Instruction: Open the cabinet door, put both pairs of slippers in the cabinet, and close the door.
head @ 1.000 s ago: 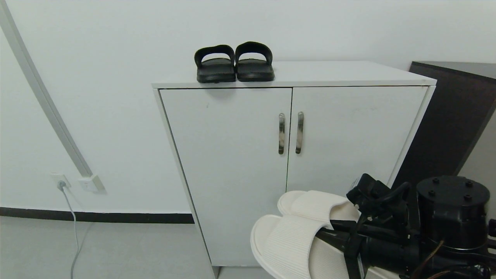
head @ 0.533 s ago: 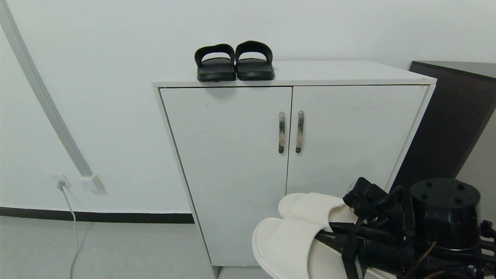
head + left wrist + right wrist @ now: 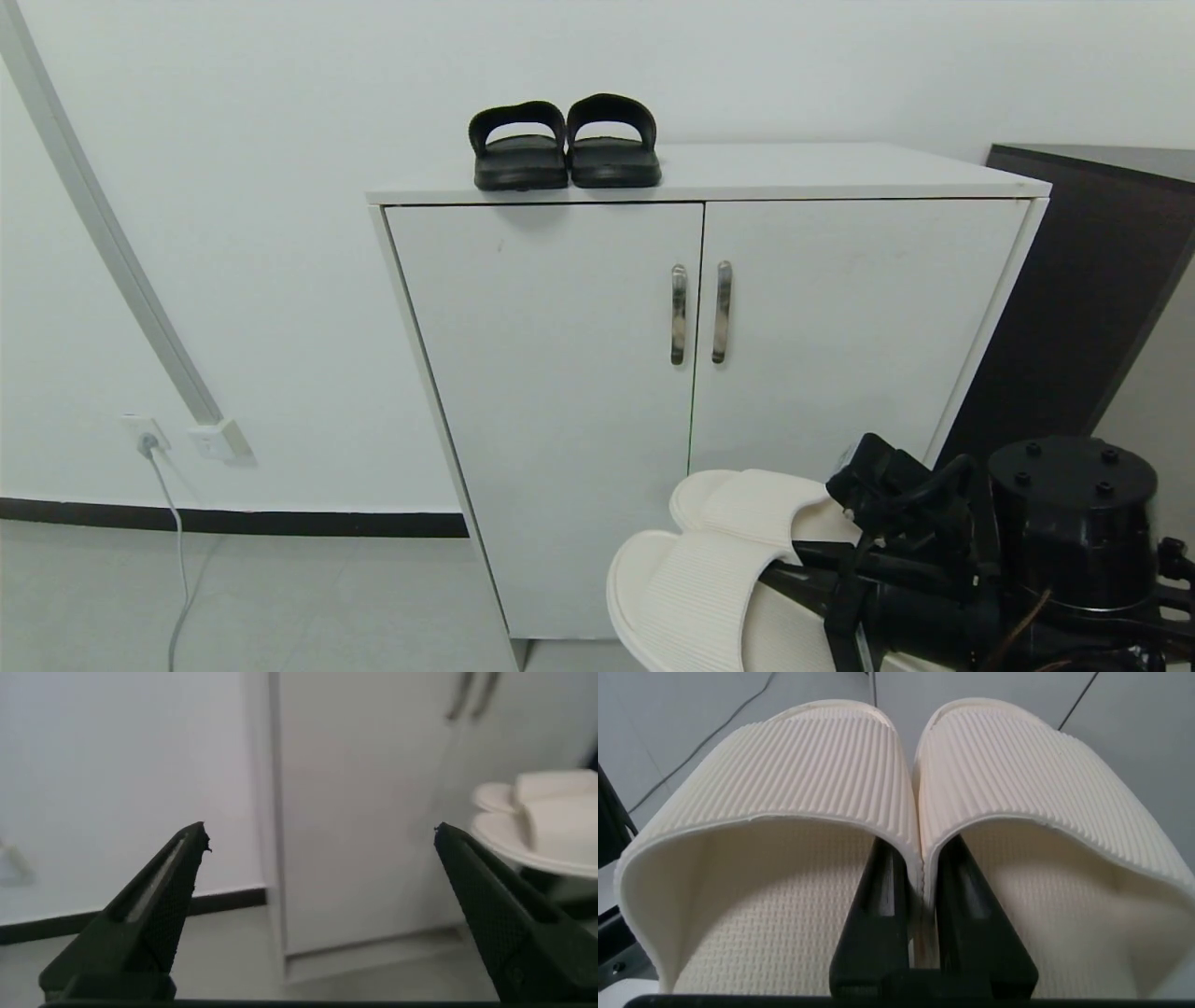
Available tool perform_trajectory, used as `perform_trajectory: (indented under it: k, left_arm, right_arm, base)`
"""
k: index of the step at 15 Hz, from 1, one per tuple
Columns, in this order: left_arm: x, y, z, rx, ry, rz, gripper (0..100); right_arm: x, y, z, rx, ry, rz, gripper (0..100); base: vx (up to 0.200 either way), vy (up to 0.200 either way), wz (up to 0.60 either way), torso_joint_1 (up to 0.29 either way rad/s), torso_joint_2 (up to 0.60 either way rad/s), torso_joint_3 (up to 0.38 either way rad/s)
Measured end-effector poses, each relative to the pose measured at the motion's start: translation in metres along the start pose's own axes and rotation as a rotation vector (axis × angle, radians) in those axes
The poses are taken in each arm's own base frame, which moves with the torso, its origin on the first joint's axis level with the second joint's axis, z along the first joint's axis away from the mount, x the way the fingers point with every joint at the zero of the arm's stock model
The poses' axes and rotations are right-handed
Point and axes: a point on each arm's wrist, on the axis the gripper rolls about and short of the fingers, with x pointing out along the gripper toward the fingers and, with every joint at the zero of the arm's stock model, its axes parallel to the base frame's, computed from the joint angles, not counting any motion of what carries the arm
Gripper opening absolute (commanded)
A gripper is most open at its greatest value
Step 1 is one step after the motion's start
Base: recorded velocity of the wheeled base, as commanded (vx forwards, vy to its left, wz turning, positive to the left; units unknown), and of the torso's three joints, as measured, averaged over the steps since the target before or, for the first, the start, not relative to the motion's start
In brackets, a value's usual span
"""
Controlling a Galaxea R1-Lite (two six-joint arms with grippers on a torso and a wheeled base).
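Left gripper [image 3: 320,833] — jaws spread wide, facing the cabinet [image 3: 551,392], both doors closed. Black slippers [image 3: 566,149] sit side by side on the cabinet top, left end. Right gripper [image 3: 920,896] — clamped on the white slippers' [image 3: 728,551] adjoining straps, low before the cabinet front.

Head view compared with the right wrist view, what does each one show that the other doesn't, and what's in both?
Head view: the black slippers sitting on top of the white cabinet, which is fully shut. Right wrist view: the right gripper with one finger inside each slipper, clamping their adjoining sides together. Shared: the white slippers, held side by side in that gripper.
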Motion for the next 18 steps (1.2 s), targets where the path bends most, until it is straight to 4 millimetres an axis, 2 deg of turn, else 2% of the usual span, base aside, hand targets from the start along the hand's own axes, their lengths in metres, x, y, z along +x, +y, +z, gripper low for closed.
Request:
perform_trajectory:
  k: [2, 5, 8, 13, 18]
  left_arm:
    - [0.018, 0.002, 0.01, -0.011, 0.033, -0.152, 100]
    - [0.049, 0.004, 0.033, -0.012, 0.053, -0.294, 100]
    - [0.087, -0.004, 0.055, -0.005, 0.076, -0.442, 100]
    - [0.148, -0.03, 0.079, -0.024, 0.111, -0.621, 100]
    - [0.211, -0.07, 0.085, -0.073, 0.02, -0.758, 100]
  right_arm:
    - [0.0, 0.0, -0.002, 0.001, 0.007, 0.0, 0]
    - [-0.001, -0.001, -0.005, 0.007, 0.017, -0.003, 0]
    - [-0.001, -0.002, -0.006, 0.01, 0.019, -0.007, 0]
    - [-0.003, -0.005, -0.009, 0.012, 0.01, -0.021, 0]
    - [-0.002, -0.006, -0.011, 0.018, 0.017, -0.025, 0]
  base:
    - [0.0, 0.0, 0.0, 0.0, 0.0, 0.0]
    - [0.0, 0.0, 0.0, 0.0, 0.0, 0.0]
    - [0.0, 0.0, 0.0, 0.0, 0.0, 0.0]
    - [0.0, 0.0, 0.0, 0.0, 0.0, 0.0]
    - [0.0, 0.0, 0.0, 0.0, 0.0, 0.0]
